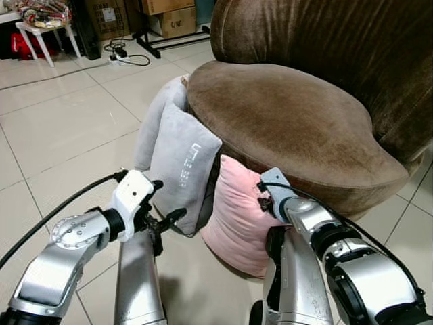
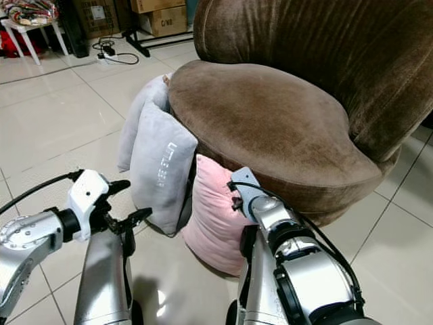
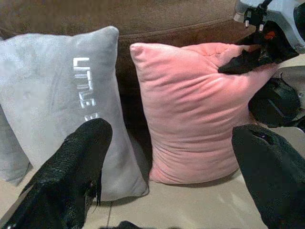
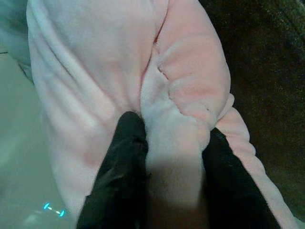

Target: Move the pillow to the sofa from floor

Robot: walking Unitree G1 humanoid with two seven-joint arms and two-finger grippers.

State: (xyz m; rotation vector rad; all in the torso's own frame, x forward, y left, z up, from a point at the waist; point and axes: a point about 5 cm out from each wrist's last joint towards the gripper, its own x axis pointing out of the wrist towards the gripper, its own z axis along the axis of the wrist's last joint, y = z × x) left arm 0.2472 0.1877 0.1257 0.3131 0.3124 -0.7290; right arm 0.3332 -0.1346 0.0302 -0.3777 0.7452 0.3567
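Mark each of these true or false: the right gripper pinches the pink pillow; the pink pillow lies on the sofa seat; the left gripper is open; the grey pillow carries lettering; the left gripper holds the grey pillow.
1. The right gripper pinches the pink pillow. True: a fold sits between its fingers.
2. The pink pillow lies on the sofa seat. False: it stands on the floor against the sofa's base.
3. The left gripper is open. True.
4. The grey pillow carries lettering. True.
5. The left gripper holds the grey pillow. False: it holds nothing.
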